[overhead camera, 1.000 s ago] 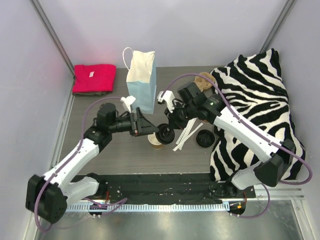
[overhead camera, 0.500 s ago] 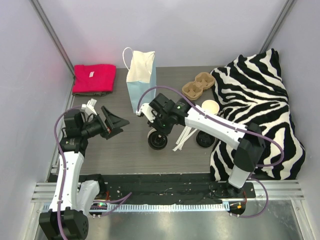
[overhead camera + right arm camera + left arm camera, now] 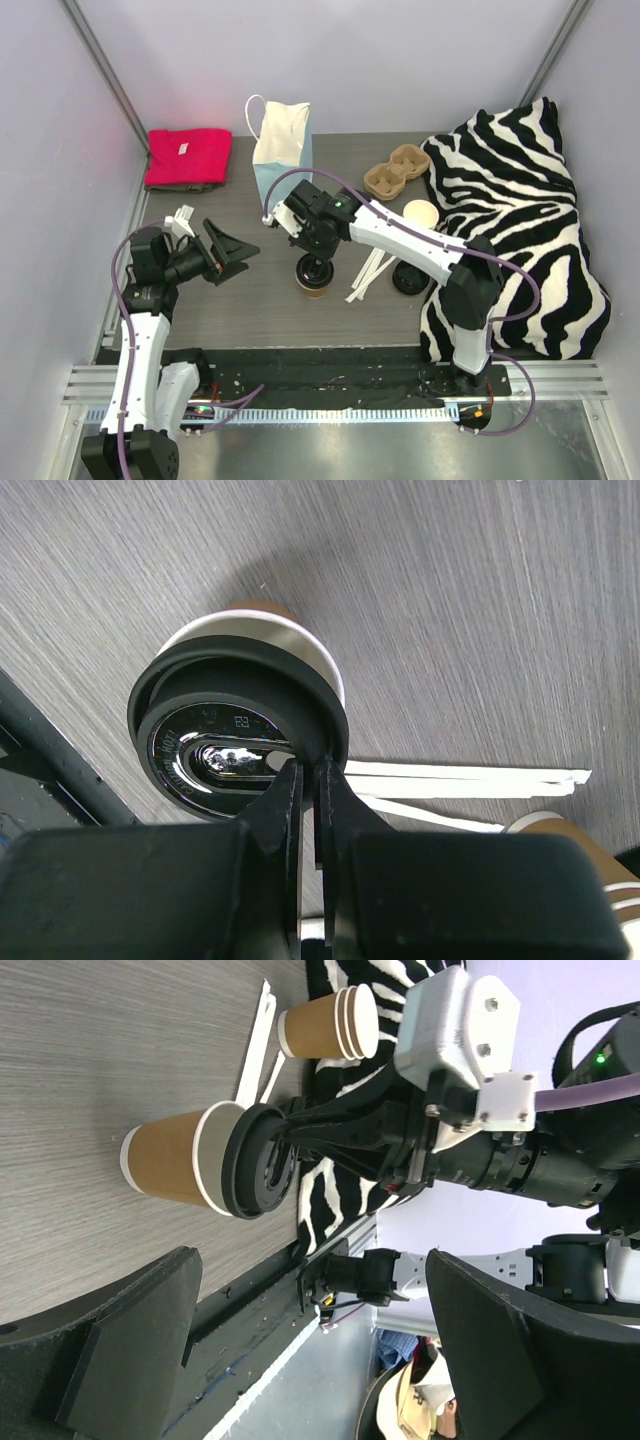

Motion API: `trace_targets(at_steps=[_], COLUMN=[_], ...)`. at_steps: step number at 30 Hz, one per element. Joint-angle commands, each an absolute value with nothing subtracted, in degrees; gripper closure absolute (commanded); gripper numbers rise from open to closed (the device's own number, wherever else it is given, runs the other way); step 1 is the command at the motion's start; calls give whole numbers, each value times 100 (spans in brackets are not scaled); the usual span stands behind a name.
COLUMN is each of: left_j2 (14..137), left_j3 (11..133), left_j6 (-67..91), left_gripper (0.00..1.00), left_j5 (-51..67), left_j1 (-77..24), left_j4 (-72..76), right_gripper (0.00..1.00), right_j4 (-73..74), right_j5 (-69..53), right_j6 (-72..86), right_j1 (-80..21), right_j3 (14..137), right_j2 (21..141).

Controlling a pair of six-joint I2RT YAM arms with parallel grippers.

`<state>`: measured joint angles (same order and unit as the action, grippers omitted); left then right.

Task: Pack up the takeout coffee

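Since a second earlier, the left gripper (image 3: pixel 236 258) had let go and drawn away. It now hung wide open and empty, down and to the left of the paper bag (image 3: pixel 283 170). The right gripper (image 3: pixel 307 770) had settled directly in front of the bag, its jaws pinched nearly together on the rim of the black lid (image 3: pixel 235 730). The lid sat on the cup (image 3: pixel 170 1160), seemingly a little askew. The cup stood upright on the table just in front of the bag, not in it. The pulp carrier (image 3: pixel 395 170) lay to the right of the bag, unused. Capping looked nearly done, but seating the lid and the packing itself were still to do.
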<state>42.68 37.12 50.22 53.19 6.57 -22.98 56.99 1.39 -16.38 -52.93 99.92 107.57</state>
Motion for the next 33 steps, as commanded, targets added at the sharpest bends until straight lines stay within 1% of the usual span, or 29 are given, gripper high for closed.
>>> trace_targets(at_steps=[1,9,11,33], left_j2=[4254,4254,4271,4271], left_j3=[3709,3621,3586,3463], left_j6=[5115,5168,5168,5256], left_gripper=[0,0,0,0], left_j5=[5511,5555,5563,5660], left_j1=[694,694,694,694], left_j4=[-1951,-1837,-1837,-1608], right_gripper=[89,88,88,85], right_j4=[5906,5906,5915,6073], right_j5=[106,70,-123,-53], right_j6=[-1758,-1819,-1828,-2048], right_j1=[-5335,-5344,-5335,-5282], right_j3=[10362,10371,10397,10775], right_j2=[10802,10969,11004,11276])
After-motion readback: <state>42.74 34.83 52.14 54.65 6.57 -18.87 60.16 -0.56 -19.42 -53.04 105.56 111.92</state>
